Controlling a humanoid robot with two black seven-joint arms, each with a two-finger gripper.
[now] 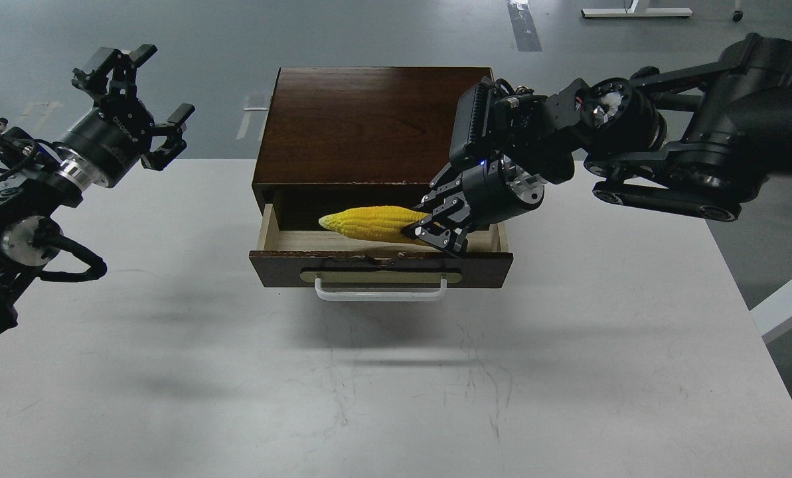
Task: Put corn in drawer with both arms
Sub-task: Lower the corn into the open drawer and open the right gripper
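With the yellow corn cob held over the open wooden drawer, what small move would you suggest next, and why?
Probably open the right gripper and release the yellow corn cob: it is already low in the pale-lined open drawer of the dark brown box, lying along it, so little lowering seems needed.

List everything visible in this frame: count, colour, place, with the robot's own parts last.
Bright yellow corn cob: one, yellow, lying across the open drawer, thick end held by the right gripper.
Dark brown wooden box: one, dark brown, at the table's far edge.
Drawer with white bar handle: one, brown front, pale inside, pulled open.
White table: one, white, scuffed.
Right gripper: one, black, shut on the corn over the drawer.
Left gripper: one, black, open, raised left of the box.
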